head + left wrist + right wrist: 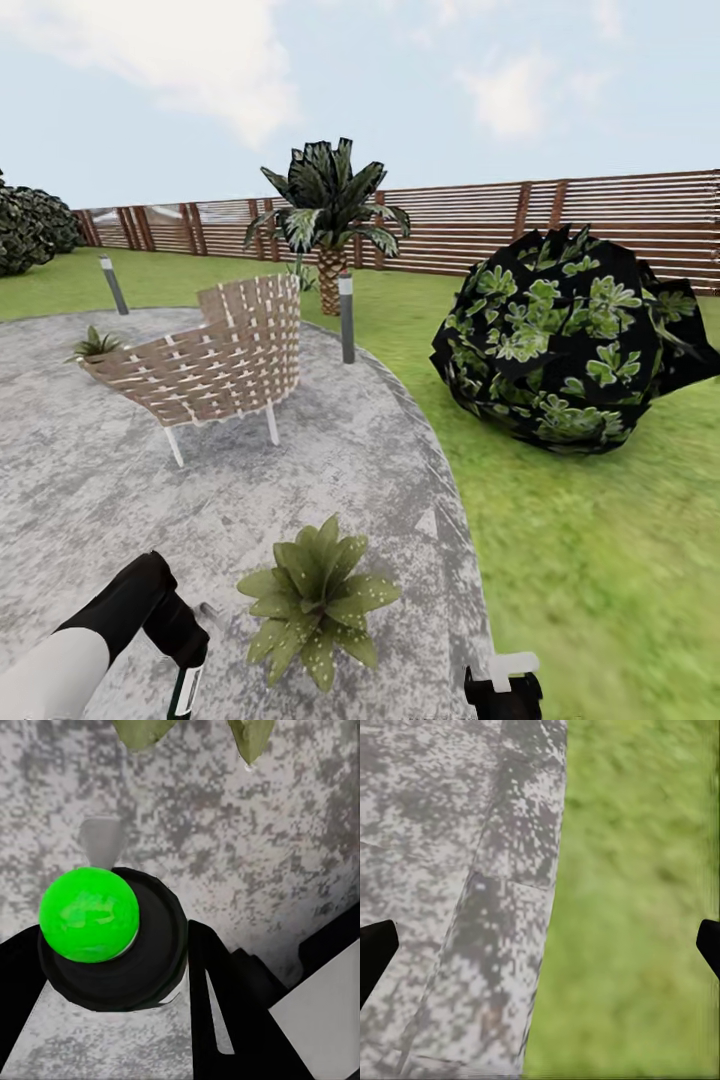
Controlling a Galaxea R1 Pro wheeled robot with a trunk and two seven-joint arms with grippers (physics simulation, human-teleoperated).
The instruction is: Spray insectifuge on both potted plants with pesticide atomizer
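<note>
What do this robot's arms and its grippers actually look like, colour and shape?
The left arm is a smooth rounded tube, white near the body and glossy black toward the wrist. The left gripper has flat, angular black fingers. The right gripper is a blocky black piece with a white part on top. No cables or markings show.

Pale-speckled green potted plant (315, 600), mottled grey patio (90, 470)

The right wrist view looks down on the edge of the grey stone patio (457, 907), its speckled slabs split by thin seams, meeting the green lawn (637, 900) along a slightly curved border. The grass is blurred, so no detail can be made out. Two dark fingertips (375, 952) of the right gripper (540, 952) sit far apart at opposite edges, nothing between them
</note>
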